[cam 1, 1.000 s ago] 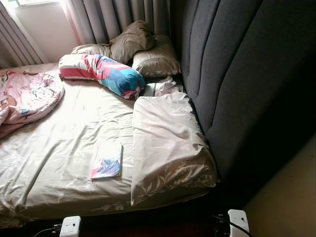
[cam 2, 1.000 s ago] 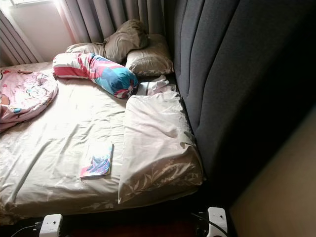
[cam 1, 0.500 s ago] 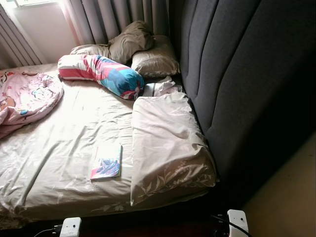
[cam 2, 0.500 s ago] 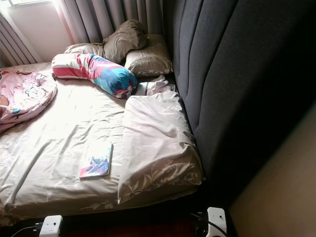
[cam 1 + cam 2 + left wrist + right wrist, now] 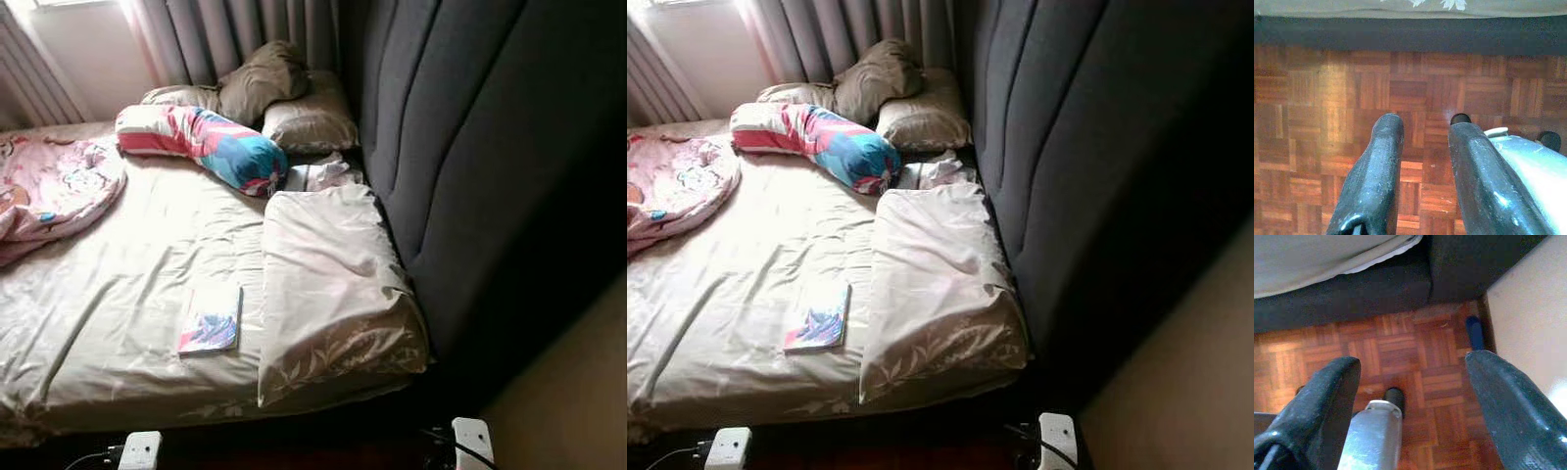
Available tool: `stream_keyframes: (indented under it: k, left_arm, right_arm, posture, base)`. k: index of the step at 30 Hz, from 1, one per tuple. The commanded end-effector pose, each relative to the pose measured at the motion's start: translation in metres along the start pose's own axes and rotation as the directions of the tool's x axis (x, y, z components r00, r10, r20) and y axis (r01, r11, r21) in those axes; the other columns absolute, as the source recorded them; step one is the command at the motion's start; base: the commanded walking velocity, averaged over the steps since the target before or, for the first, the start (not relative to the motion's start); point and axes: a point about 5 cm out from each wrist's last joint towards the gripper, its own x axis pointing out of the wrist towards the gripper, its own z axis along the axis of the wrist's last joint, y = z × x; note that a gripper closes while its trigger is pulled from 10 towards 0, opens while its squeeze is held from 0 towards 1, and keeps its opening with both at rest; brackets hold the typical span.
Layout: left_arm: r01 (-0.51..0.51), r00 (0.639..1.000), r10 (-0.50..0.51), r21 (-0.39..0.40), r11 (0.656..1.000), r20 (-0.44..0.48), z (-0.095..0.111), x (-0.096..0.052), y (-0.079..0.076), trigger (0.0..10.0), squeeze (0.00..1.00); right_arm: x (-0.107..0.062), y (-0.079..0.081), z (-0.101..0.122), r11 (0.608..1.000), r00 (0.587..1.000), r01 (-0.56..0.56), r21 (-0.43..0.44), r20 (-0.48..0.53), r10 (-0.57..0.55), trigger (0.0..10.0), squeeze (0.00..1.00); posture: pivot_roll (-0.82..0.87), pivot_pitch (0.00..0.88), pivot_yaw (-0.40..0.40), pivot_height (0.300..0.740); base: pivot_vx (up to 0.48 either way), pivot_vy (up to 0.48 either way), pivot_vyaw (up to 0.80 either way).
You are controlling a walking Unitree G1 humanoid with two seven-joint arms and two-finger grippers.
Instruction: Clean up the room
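An unmade bed (image 5: 127,294) with a beige sheet stands before me. A thin colourful book (image 5: 210,319) lies flat near its front edge, beside a large beige pillow (image 5: 328,284). A pink, white and blue bolster (image 5: 201,145) lies across the far part. A pink patterned blanket (image 5: 49,191) is bunched at the left. Both arms hang low in front of the bed. My left gripper (image 5: 1425,122) is open a little over the parquet floor (image 5: 1312,98). My right gripper (image 5: 1415,364) is open wide over the same floor, holding nothing.
A tall dark grey padded headboard (image 5: 490,147) runs along the bed's right side, with a beige wall (image 5: 578,401) beyond it. Two brown pillows (image 5: 284,98) and a crumpled pale cloth (image 5: 323,173) lie at the far end under grey curtains (image 5: 235,29). The dark bed base (image 5: 1352,289) is close ahead.
The view has shifted very slightly and dimmed a little. Nothing on the bed has moved and both arms hang as before.
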Motion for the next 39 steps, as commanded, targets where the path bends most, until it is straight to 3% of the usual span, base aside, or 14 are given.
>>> stream_keyframes:
  k: [1, 4, 12, 39]
  left_arm:
    - [-0.004, 1.0, 0.004, -0.002, 1.0, -0.019, -0.004, -0.001, 0.0, 10.0, 0.0]
    - [-0.005, 1.0, 0.005, -0.012, 1.0, -0.016, -0.003, 0.001, -0.003, 10.0, 0.0]
    - [0.031, 0.999, -0.03, 0.049, 0.998, -0.027, -0.002, 0.003, -0.014, 10.0, 0.0]
    - [0.025, 0.999, -0.024, 0.026, 0.999, -0.035, -0.007, 0.002, -0.016, 10.0, 0.0]
  right_arm:
    - [0.0, 0.0, -0.002, 1.0, 1.0, -0.004, -0.008, -0.013, 0.004, 10.0, 0.0]
    - [0.0, -0.003, 0.001, 1.0, 1.0, 0.001, -0.013, -0.01, -0.001, 10.0, 0.0]
    - [-0.002, -0.016, 0.003, 0.991, 0.998, 0.063, 0.119, 0.016, -0.065, 10.0, 0.0]
    - [-0.003, -0.019, 0.0, 0.995, 0.999, 0.049, 0.082, 0.012, -0.05, 10.0, 0.0]
  posture:
    - [0.01, 0.0, 0.003, 0.74]
    - [-0.03, 0.0, 0.03, 0.74]
    - [-0.1, 0.0, 0.092, 0.74]
    - [-0.12, 0.0, 0.087, 0.74]
  base:
    - [0.0, 0.262, 0.0]
    - [0.0, 0.273, 0.0]
    - [0.0, 0.353, 0.0]
    - [0.0, 0.39, 0.0]
